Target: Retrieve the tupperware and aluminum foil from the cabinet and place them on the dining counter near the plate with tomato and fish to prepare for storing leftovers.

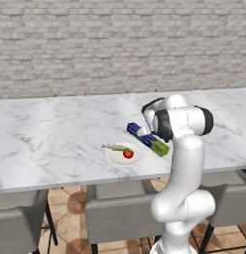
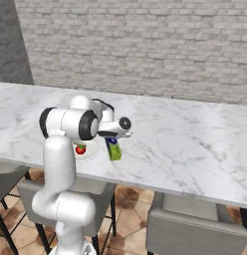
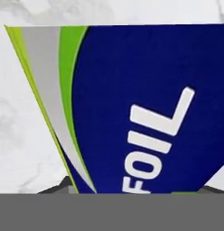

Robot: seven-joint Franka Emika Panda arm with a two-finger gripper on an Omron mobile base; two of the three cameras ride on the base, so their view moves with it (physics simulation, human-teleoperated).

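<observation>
Presently the long slim blue cardboard box of aluminum foil (image 1: 147,139) lies flat on the white grey-veined marble dining counter (image 1: 45,144), at centre frame in the left base view, just beside the small round white plate (image 1: 124,156). That plate carries the small red tomato (image 1: 128,153) and the thin pale yellowish-green fish (image 1: 114,147). The box's green-yellow end points toward the near counter edge; its blue end points away.

The tool (image 2: 111,137) sits low over the middle of the box, at left centre in the right base view. Its fingertips are hidden behind the wrist and box. Whether the jaws clamp the box or stand just clear of it cannot be told from these views.

Handling judgement: the box appears light and stiff along its length, with thin card walls that could dent under hard pressure. Its printed faces look smooth and may slip. A hold across the narrow width near mid-length, as the tool is now placed, seems best balanced.

Legible writing: white capital letters "FOIL" run across the blue face in the hand view, right of centre, with a grey and green curved band at the left. No brand name can be read.

The tupperware is not on this stretch of counter, so that part of the task appears outstanding.
</observation>
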